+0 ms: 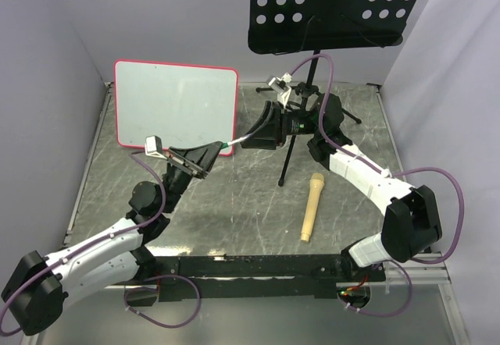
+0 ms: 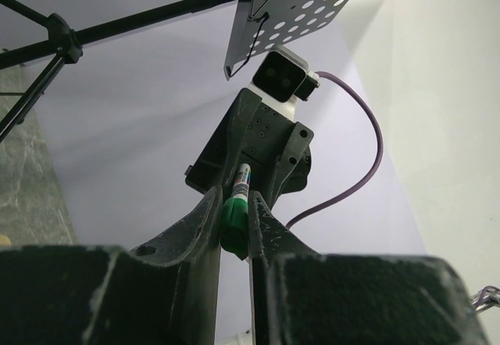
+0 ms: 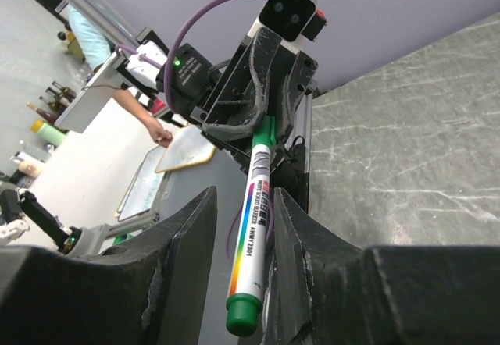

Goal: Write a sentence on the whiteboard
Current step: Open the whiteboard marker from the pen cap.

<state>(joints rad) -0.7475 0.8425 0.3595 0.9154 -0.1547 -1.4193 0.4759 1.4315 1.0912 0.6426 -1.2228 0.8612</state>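
The whiteboard (image 1: 176, 103), white with a pink-red frame, leans at the back left; its face looks blank and no sentence shows. A white marker (image 1: 238, 137) with green ends hangs in the air between my two grippers, just right of the board's lower right corner. My left gripper (image 1: 217, 147) is shut on the marker's green cap (image 2: 233, 220). My right gripper (image 1: 254, 134) surrounds the marker's barrel (image 3: 254, 228). Its jaws stand wider than the barrel, which rests against one finger (image 3: 293, 236) with a gap on the other side.
A black perforated music stand tray (image 1: 336, 5) hangs over the back right, and its pole (image 1: 293, 154) and legs stand just behind my right gripper. A beige cylindrical handle (image 1: 311, 208) lies on the grey table to the right of the middle.
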